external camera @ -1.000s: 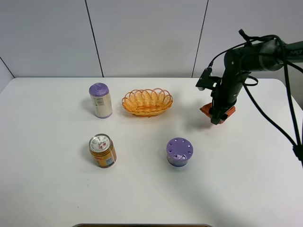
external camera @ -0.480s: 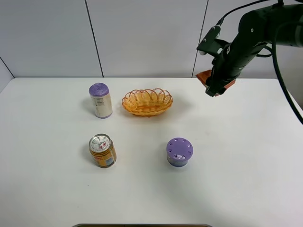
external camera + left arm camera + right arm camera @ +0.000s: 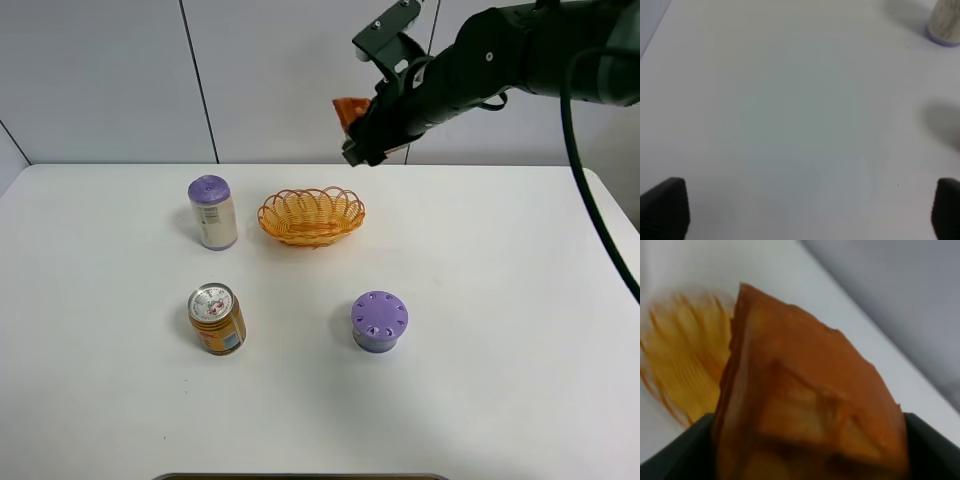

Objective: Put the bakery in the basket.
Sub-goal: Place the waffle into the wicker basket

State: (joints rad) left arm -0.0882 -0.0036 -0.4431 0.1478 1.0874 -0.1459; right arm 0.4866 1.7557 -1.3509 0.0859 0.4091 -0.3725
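Woven oval basket [image 3: 311,216], flat orange bakery [image 3: 348,110]

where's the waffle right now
In the exterior high view the waffle is held in the air by the right gripper, above and slightly right of the basket.

I work in what looks like a robotics lab or test cell. My counter [image 3: 520,330] is a plain white slab with rounded far corners, set against a pale grey wall [image 3: 100,80] of flat panels split by thin dark seams. A few staged props stand well apart on it: a wicker basket [image 3: 311,216] near the far edge, a purple-topped can [image 3: 212,212], a printed tin [image 3: 217,319] and a purple lidded pot [image 3: 379,322]. The bakery [image 3: 347,108] pinched in my right fingers [image 3: 927,445] is toy food. My black right arm [image 3: 480,60] trails loose cables [image 3: 600,200] in the open.
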